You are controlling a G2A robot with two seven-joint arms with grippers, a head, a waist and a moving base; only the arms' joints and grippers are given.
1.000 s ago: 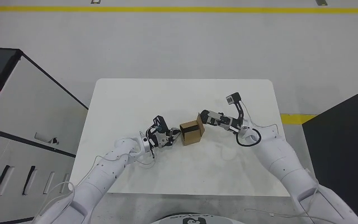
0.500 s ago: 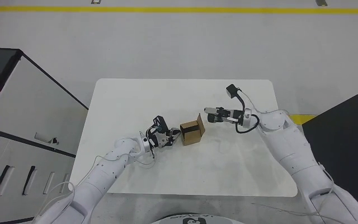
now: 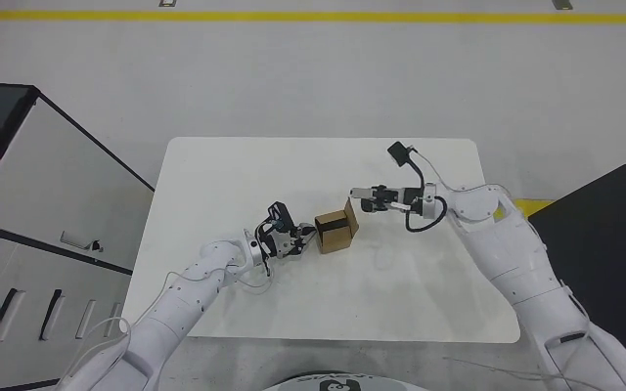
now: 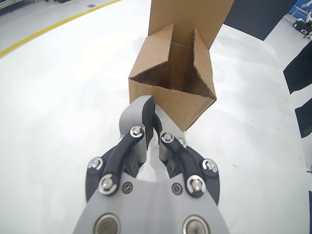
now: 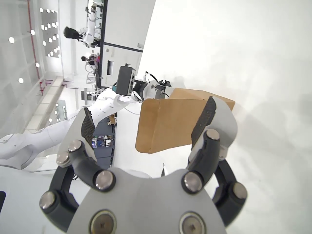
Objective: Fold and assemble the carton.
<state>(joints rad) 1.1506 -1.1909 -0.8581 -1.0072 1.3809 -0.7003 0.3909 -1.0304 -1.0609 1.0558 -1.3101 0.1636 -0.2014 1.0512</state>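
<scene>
Grey and clenched, your left gripper [image 4: 153, 109] has its pads pressed together with nothing seen between them. Its tips are at the carton's [image 4: 170, 93] near wall, touching or just beside; you cannot tell which. The carton stands upright near the middle of the table [image 3: 245, 176], mouth up, two side flaps leaning inward. One tall flap rises on the far side, its top cut off, so the long axis runs vertical. Beyond it, your right gripper [image 3: 358, 195] is spread wide at that flap.
</scene>
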